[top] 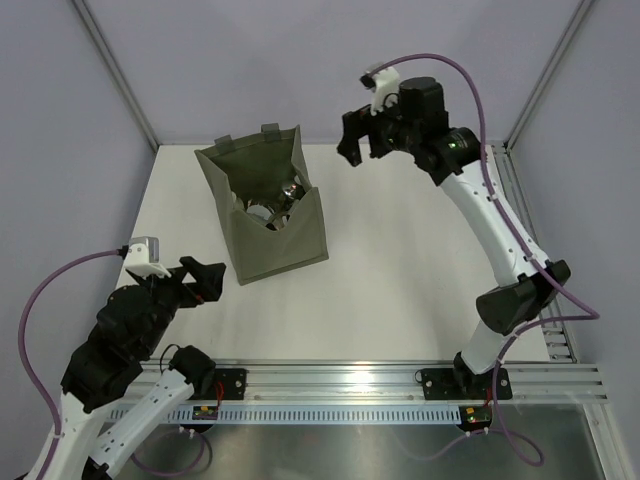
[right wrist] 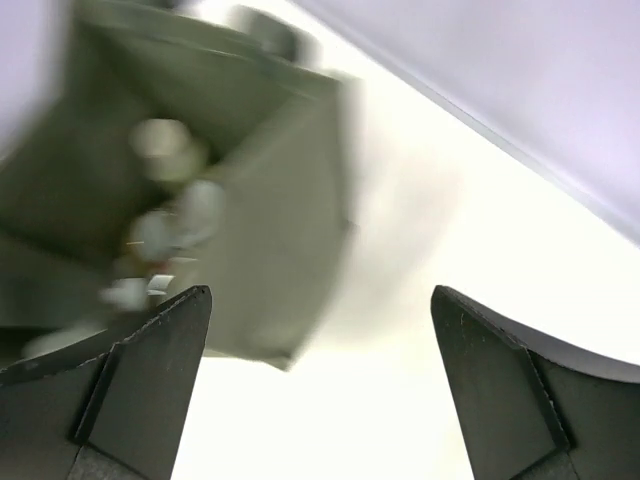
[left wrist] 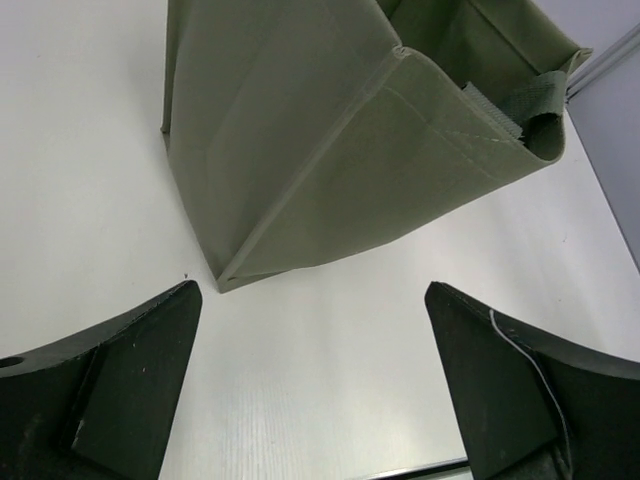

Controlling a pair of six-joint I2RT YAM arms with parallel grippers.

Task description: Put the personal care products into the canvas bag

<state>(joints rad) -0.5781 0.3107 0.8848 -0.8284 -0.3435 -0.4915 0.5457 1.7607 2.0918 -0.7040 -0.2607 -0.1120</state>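
Top external view: olive canvas bag point(top: 285, 250) stands on the white table point(top: 400, 270), left of centre, mouth facing up. Personal care products point(top: 272, 212) sit inside it. A shiny-topped jar point(top: 291, 190) and sth white show thru the mouth; the fabric hides the rest.

Left gripper point(top: 212, 281) is near the front-left table edge, just beside the bag's near-left corner but not touching. Jaws spread wide, nothing btwn them. Left wrist view: left gripper point(left wrist: 310, 290) points at the bag point(left wrist: 330, 150), w/ bare tabletop btwn the fingertips and a loop handle point(left wrist: 535, 100) at the far rim.

Right gripper point(top: 352, 140) hangs up in the air at the back, right of the bag and apart from it. Right wrist view is blurry: right gripper point(right wrist: 320, 292) jaws spread, holding nothing. Bag point(right wrist: 270, 230) lies below-left w/ pale blobs of products point(right wrist: 165, 220) inside; can't tell which is which.
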